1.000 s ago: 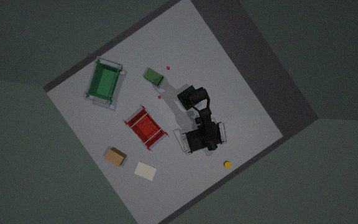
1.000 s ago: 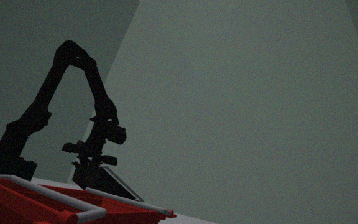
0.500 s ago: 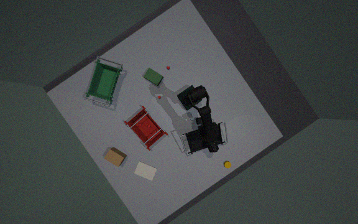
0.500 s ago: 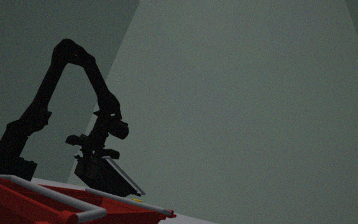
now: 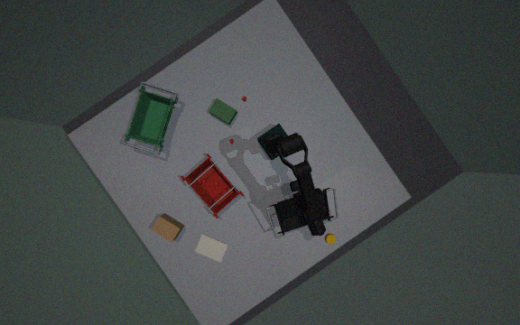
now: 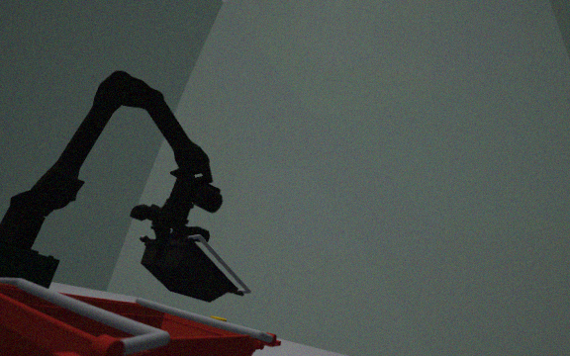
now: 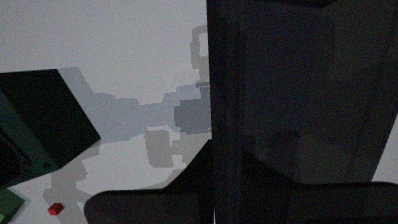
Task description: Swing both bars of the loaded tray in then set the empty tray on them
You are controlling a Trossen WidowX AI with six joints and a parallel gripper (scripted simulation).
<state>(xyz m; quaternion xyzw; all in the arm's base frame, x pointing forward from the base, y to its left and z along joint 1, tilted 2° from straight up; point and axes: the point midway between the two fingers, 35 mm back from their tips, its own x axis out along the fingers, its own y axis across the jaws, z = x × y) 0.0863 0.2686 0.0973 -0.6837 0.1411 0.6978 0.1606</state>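
Note:
The loaded red tray stands on the table with faint small red blocks on its floor. Both its wire bars lie across its top, one bar nearer one end and the other bar nearer the other. My gripper is shut on a long wall of the empty black tray. The black tray hangs above the table, to the right of the red tray in the top view, and looks tilted in the exterior view. Its bars are swung outward. The arm hides the fingertips from above.
A green tray with its bars out stands at the upper left. A green block, two tiny red cubes, a tan box, a cream slab and a yellow disc are around.

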